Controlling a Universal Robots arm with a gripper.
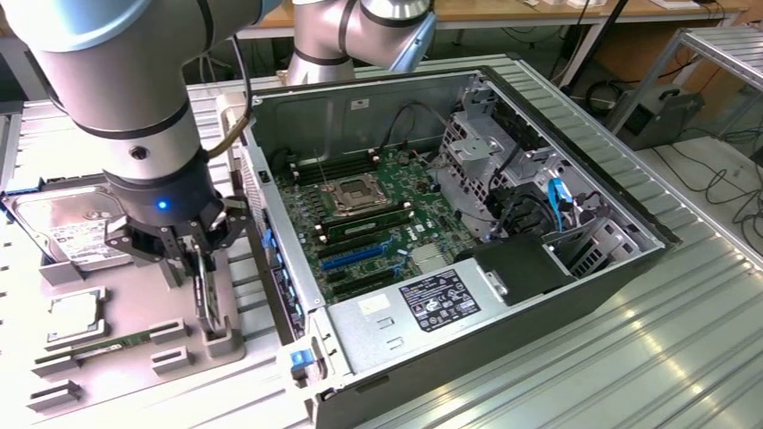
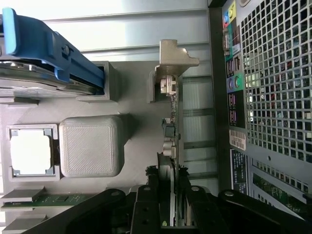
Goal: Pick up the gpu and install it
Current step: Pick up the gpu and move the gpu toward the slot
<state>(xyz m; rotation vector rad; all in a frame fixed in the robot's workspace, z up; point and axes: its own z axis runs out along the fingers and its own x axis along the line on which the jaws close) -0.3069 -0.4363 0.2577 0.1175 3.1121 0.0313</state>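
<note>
one gripper (image 1: pixel 199 275), jaws drawn narrow, pinching the gpu (image 2: pixel 173 122); card stands upright in the gray holder tray (image 1: pixel 125 304) beside the pc case (image 1: pixel 394 331). risk: off-centre pinch tilts card, jams it in slot.

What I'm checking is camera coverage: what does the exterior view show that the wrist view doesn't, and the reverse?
From the exterior view, inside the open case: the motherboard, its CPU socket and the labelled power supply. From the wrist view: the perforated grille and ports on the case's outer wall, and the metal bracket of the gpu, close up. Shared: the gpu standing on edge in the gray tray, the pincer at its upper edge, plus the loose processor and memory stick in that tray.
</note>
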